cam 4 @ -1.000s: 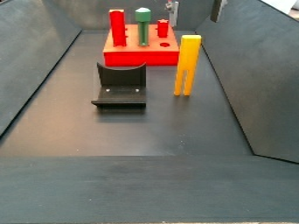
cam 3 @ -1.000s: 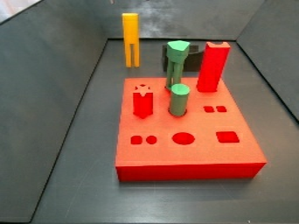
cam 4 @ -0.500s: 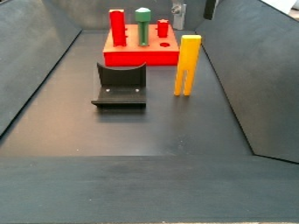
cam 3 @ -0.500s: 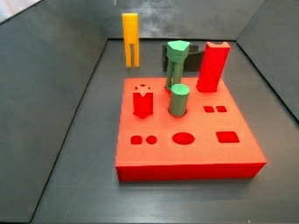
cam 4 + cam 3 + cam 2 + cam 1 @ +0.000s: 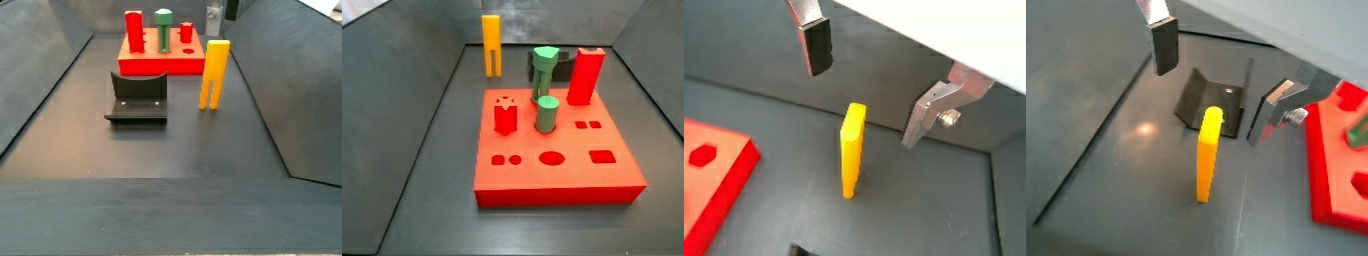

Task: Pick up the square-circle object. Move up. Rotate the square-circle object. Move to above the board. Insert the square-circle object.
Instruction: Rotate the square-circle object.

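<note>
Gripper [image 5: 1220,80] hanging wide open above the square-circle object [image 5: 1208,152], nothing between the fingers [image 5: 815,48]. Peg standing upright on the floor, beside the fixture [image 5: 136,97], apart from the board [image 5: 556,150]. Judging we're approaching for the pick: next, descending centred, then closing on the peg.

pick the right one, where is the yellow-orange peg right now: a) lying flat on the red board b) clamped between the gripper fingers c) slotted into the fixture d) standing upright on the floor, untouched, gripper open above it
d: in both wrist views the square-circle object stands upright on the dark floor, with the gripper open above it and its fingers clear of the peg.
</note>
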